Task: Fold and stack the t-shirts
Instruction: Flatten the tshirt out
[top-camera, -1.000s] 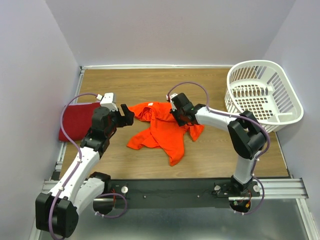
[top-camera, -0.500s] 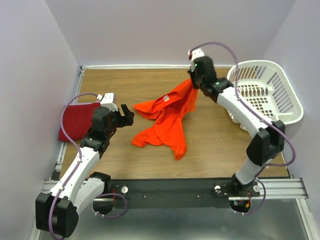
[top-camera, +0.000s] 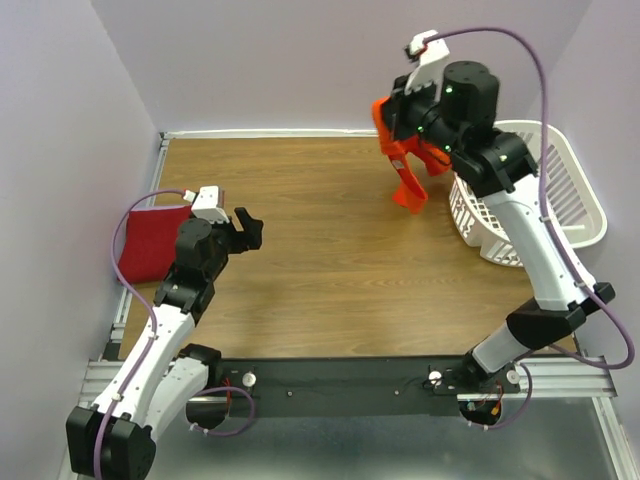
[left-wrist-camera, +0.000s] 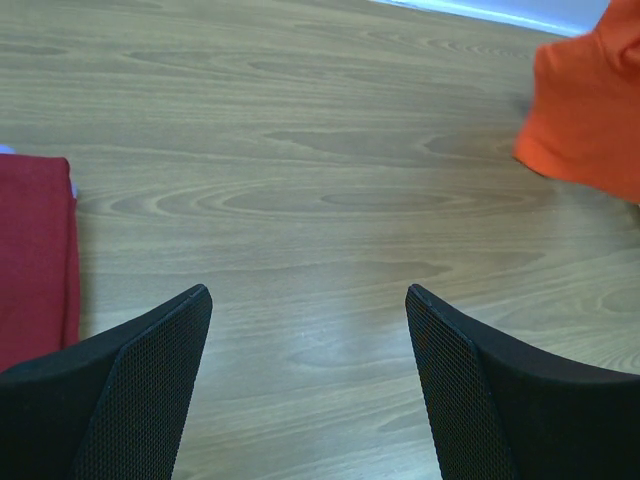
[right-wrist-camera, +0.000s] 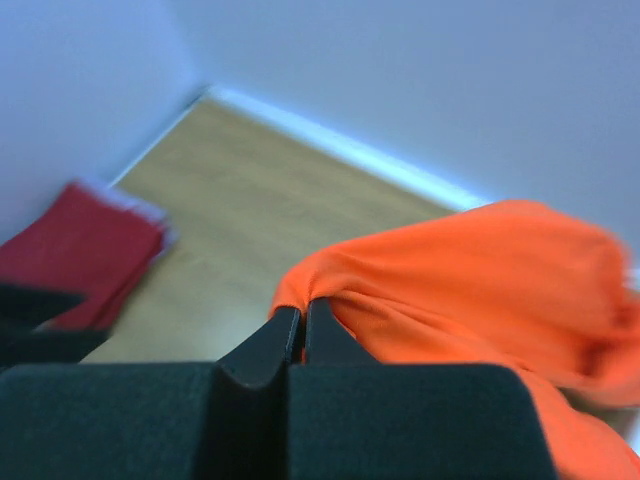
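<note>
High over the back of the table, my right gripper (top-camera: 397, 118) is shut on the bright orange-red t-shirt (top-camera: 405, 165), which hangs bunched below it, next to the basket. In the right wrist view the jaws (right-wrist-camera: 304, 312) pinch a fold of that orange cloth (right-wrist-camera: 470, 290). The dark crimson t-shirt (top-camera: 152, 243) lies folded at the table's left edge; it also shows in the left wrist view (left-wrist-camera: 35, 255). My left gripper (top-camera: 250, 228) hovers open just right of the crimson shirt, with only bare wood between its fingers (left-wrist-camera: 310, 300).
A white lattice laundry basket (top-camera: 560, 215) stands at the back right, partly behind my right arm. Purple walls close in the wooden table (top-camera: 330, 290) on three sides. A black rail runs along the near edge.
My right arm has swung up and back to the right, lifting the orange-red shirt wholly off the table. The left arm has barely moved and stays open.
</note>
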